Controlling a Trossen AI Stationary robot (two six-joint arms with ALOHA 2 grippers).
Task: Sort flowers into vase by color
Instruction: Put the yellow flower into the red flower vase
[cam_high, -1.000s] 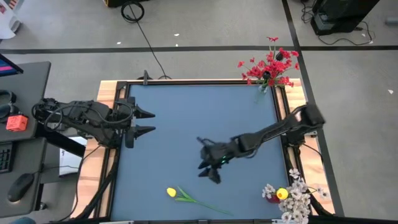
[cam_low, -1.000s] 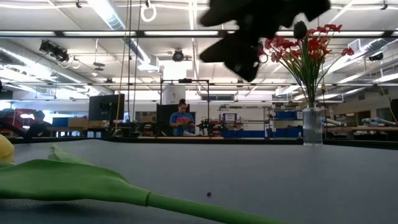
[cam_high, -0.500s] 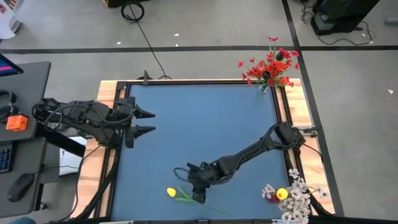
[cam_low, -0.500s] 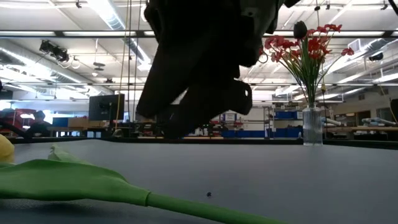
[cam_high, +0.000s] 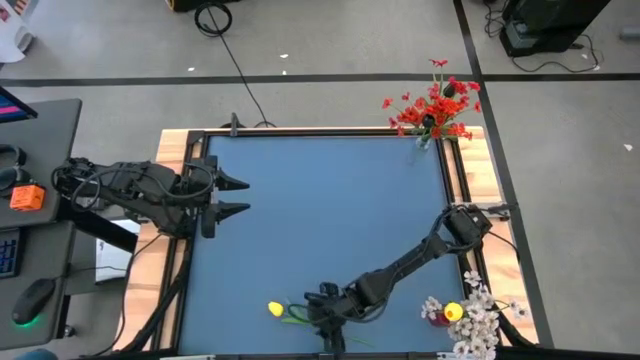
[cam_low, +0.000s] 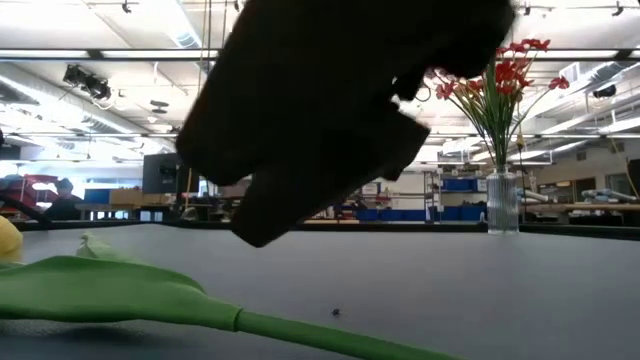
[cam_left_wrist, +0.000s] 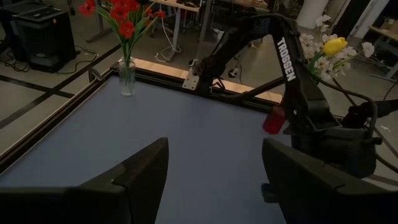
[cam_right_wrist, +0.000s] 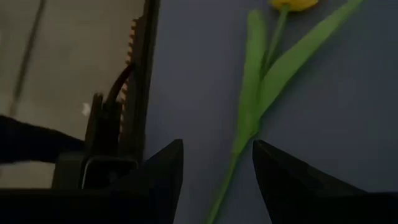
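Fingers (cam_right_wrist: 160, 171) of the right gripper (cam_right_wrist: 214, 168) stand apart and empty, one on each side of the green stem of the yellow tulip (cam_high: 276, 309), low over it with no contact visible. This tulip lies flat on the blue table (cam_high: 320, 200), near its front edge, blossom pointing toward the left arm's side and stem trailing under the right gripper. Taking the tulip as the landmark: the red flowers (cam_high: 432, 105) stand in a clear vase at the far corner on the right arm's side, well apart; the white blossoms with a second yellow tulip (cam_high: 455, 312) stand in a red vase (cam_high: 437, 317) at the near corner on the same side. The left gripper (cam_high: 238, 197) waits well apart from the tulip at the left table edge, its fingers wide and empty.

Step in hand: reaching for the last loose flower, before the grasp. The next move calls for lowering until the stem sits fully between the fingers, closing on the stem below the leaves, then lifting clear and carrying it toward the vase that already holds yellow. Risk: the thin stem may slip or swing once lifted.
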